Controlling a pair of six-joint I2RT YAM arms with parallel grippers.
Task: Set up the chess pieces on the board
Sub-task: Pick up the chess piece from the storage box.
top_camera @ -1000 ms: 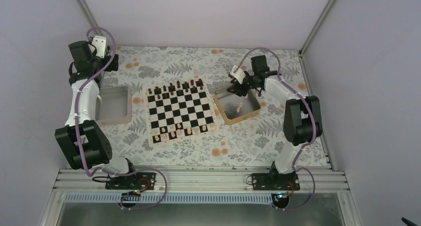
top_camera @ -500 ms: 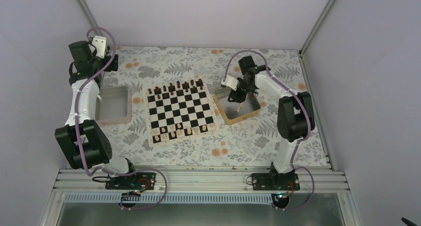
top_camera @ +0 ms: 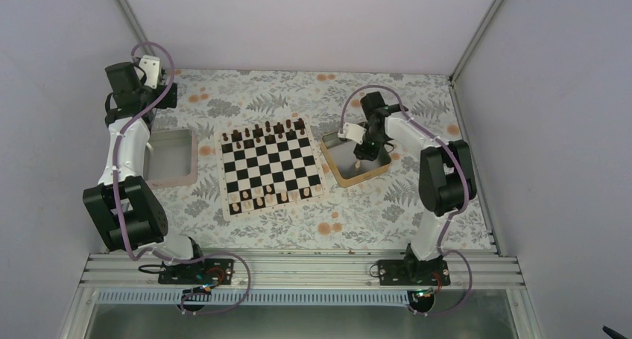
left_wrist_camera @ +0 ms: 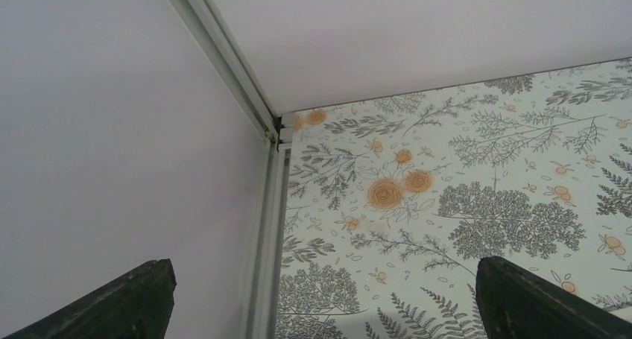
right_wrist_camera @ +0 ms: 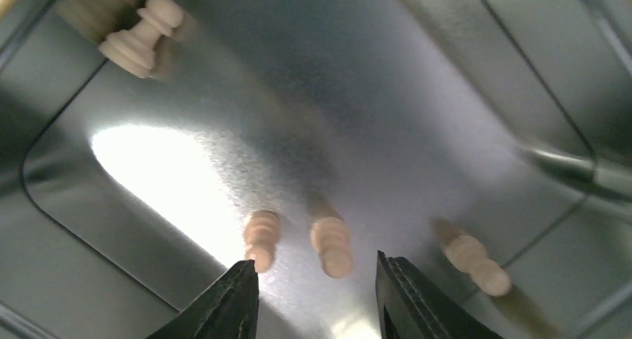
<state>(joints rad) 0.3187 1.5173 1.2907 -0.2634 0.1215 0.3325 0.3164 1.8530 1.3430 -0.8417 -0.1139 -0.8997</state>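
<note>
Soft even light; glare, blur on tin tray (right_wrist_camera: 417,93)

The top camera looks down from behind the arm bases (top_camera: 184,270) over the whole counter (top_camera: 373,214). The left wrist camera faces its far left corner, well off; the right wrist camera sits close inside the gold tray (top_camera: 365,176), which the top view shares.

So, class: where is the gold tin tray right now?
In the top view, the gold tin tray sits right of the board, with the right gripper inside it.
</note>
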